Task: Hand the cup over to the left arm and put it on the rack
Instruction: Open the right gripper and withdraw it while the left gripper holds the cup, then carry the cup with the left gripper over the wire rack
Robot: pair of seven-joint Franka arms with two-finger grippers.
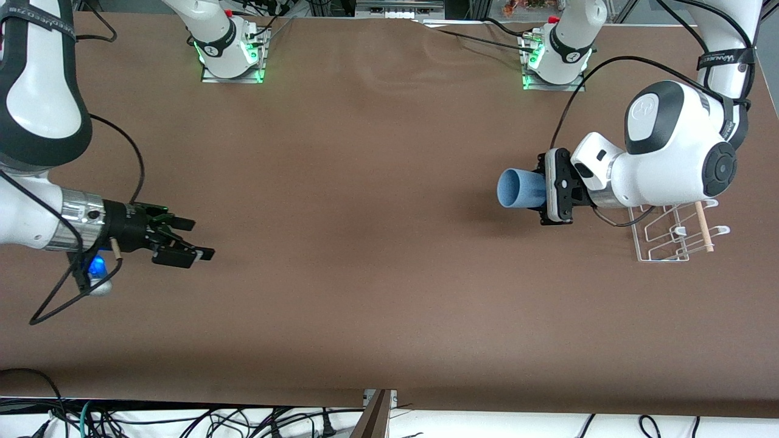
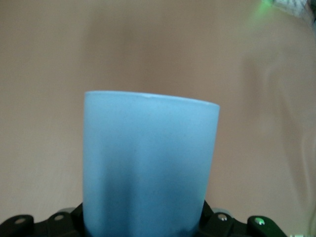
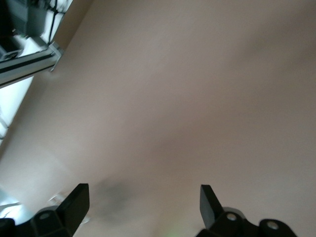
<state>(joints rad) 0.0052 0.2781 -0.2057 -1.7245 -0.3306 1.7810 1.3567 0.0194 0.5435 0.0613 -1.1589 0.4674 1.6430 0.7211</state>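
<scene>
The light-blue cup (image 1: 521, 188) lies sideways in the air, held by its base in my left gripper (image 1: 538, 190), its open mouth pointing toward the right arm's end of the table. In the left wrist view the cup (image 2: 148, 168) fills the middle, with the black fingers showing low at its sides. The white wire rack (image 1: 675, 234) with its wooden dowel (image 1: 703, 226) stands on the table under my left arm's wrist. My right gripper (image 1: 198, 238) is open and empty above the table at the right arm's end; its fingertips (image 3: 76, 197) show apart over bare table.
The brown table (image 1: 365, 243) stretches between the two grippers. Both arm bases (image 1: 231, 48) stand at the table's edge farthest from the front camera. Cables hang off the near edge (image 1: 243, 420).
</scene>
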